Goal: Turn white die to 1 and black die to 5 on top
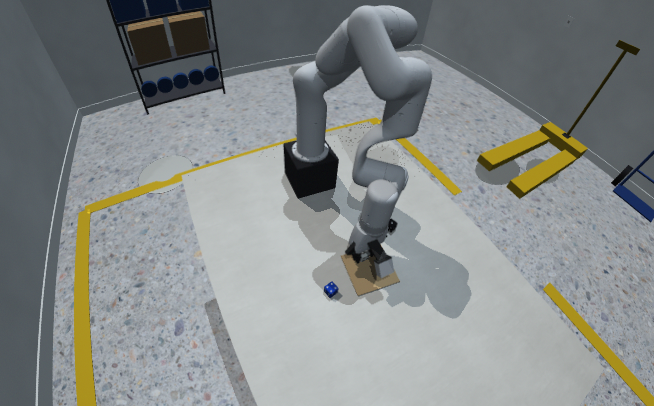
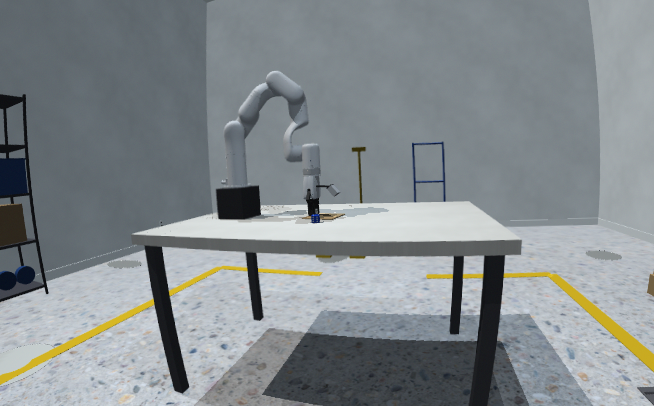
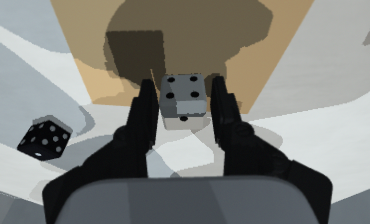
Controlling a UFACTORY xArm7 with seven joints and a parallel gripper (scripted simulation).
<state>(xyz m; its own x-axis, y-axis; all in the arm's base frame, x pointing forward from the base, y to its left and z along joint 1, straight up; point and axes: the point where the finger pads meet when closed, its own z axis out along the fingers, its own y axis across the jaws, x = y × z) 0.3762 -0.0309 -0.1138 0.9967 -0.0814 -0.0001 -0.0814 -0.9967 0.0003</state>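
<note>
White die [image 3: 183,100] between parted jaws, one pip up.

The gripper [image 3: 182,107] straddles the white die with a visible gap on each side, about half open and holding nothing; the die sits at the mat's [image 3: 266,65] near edge, and whether it lies fully on it I cannot tell. Its top shows one, a side four, so the turn looks done: the next move likely calls for backing away. Black die [image 3: 44,138] lies off the mat on the table [image 3: 331,130], untouched; blue die [image 1: 331,288] sits beside the mat.
</note>
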